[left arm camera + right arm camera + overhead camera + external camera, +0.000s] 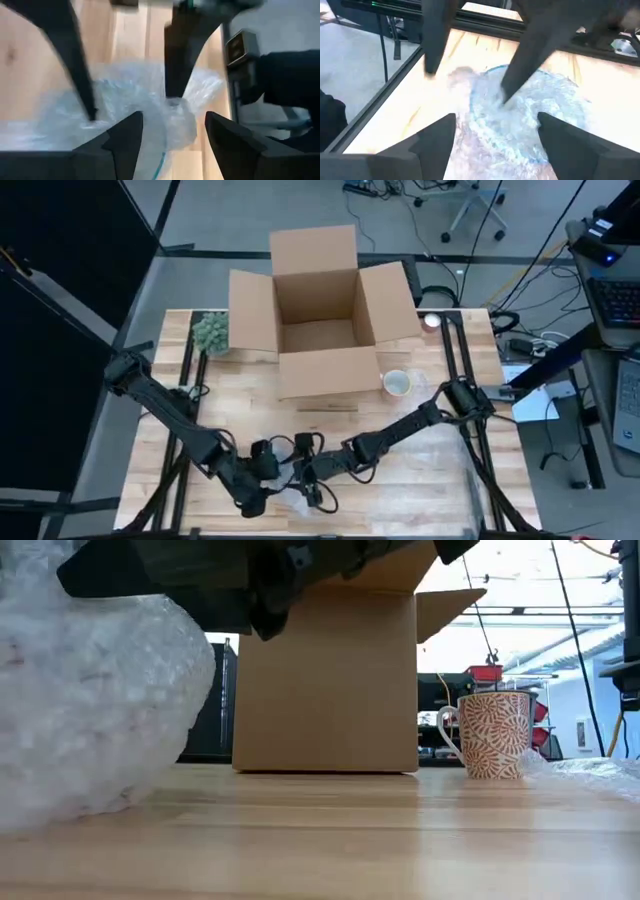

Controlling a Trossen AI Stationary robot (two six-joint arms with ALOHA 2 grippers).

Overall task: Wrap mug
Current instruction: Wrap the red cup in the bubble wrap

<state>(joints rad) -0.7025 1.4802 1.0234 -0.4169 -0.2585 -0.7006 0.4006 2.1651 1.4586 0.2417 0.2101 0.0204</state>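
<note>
Grippers (290, 480) spread, touching bubble wrap (520, 120), mug (397, 383) apart

Floor: grey concrete (200, 215), with loose cables (540, 220) trailing across it at the far right.
Far furniture: a wheeled office chair base (470, 200).
Left: a black curtain (50, 290).
Right: a desk with a keyboard (612, 300).
Table: light butcher-block wood (430, 480).
Light: bright ceiling (540, 600) beyond the table.
</note>
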